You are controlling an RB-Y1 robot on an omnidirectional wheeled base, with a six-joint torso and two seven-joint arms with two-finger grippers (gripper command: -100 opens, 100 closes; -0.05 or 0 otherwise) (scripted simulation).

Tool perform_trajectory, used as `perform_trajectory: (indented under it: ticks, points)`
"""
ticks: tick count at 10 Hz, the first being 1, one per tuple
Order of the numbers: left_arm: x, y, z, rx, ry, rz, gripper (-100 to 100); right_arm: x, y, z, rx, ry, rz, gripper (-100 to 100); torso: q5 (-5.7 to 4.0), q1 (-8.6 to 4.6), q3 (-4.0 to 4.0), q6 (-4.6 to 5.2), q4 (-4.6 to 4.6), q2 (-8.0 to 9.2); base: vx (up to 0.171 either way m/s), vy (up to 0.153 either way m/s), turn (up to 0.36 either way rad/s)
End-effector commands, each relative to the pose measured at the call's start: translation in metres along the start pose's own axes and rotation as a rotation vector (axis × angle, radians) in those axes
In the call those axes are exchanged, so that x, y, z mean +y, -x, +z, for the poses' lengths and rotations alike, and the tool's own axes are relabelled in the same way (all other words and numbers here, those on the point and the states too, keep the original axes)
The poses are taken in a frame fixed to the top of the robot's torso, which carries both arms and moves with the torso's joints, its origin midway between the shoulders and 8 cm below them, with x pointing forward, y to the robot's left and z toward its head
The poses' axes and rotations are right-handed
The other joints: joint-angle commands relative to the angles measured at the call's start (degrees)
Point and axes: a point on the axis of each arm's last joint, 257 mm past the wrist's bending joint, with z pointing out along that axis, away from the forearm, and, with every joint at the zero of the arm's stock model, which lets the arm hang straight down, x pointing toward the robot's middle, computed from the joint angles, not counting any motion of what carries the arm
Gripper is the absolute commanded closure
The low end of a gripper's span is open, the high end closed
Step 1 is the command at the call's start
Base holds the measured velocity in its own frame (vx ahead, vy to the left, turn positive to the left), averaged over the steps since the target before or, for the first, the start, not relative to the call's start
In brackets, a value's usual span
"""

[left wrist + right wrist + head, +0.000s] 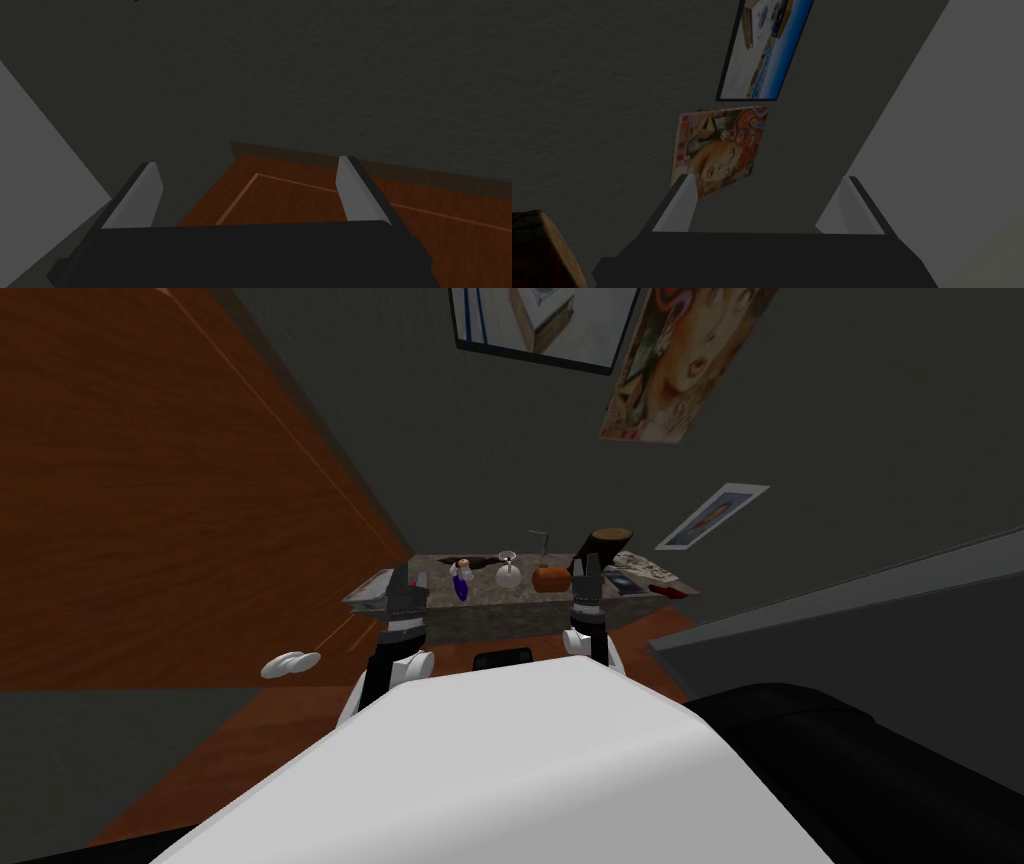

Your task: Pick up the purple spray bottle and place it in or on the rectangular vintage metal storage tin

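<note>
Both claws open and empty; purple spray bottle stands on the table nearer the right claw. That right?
No. The head view shows the purple spray bottle standing on the table nearer the left claw, not the right claw. Both claws are open and empty, as the wrist views show.

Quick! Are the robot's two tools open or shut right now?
Light grey, two-bladed left tool: open, holding nothing.
Light grey, two-bladed right tool: open, holding nothing.

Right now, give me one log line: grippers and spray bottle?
left gripper: open, empty | right gripper: open, empty | spray bottle: on table, not grasped | stage: pick not begun
</note>
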Motion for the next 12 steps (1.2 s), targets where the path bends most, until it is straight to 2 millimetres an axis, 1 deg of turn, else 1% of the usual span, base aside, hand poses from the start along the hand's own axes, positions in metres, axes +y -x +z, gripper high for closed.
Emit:
perform_trajectory:
  ticks: [1, 7, 10, 12]
  points:
    - [0.012, -0.007, -0.004, 0.047, 0.030, 0.045, -100, 0.000, 0.000, 0.000, 0.000, 0.000, 0.000, 0, 0.00, 0.00, 0.00, 0.00, 0.00, 0.00, -0.011, 0.016, -0.036]
    - [0.070, -0.029, -0.027, 0.207, 0.152, 0.224, -100, 0.000, 0.000, 0.000, 0.000, 0.000, 0.000, 0, 0.02, 0.08, 0.00, 0.00, 0.00, -0.01, -0.008, 0.029, -0.049]
    - [0.102, -0.034, -0.043, 0.287, 0.213, 0.322, -100, 0.000, 0.000, 0.000, 0.000, 0.000, 0.000, 0, 0.01, 0.06, 0.00, -0.01, 0.00, 0.00, -0.009, 0.026, -0.054]
    - [0.122, -0.034, -0.053, 0.339, 0.252, 0.391, -100, 0.000, 0.000, 0.000, 0.000, 0.000, 0.000, 0, 0.01, 0.02, -0.01, -0.01, 0.00, -0.02, -0.001, 0.011, -0.041]
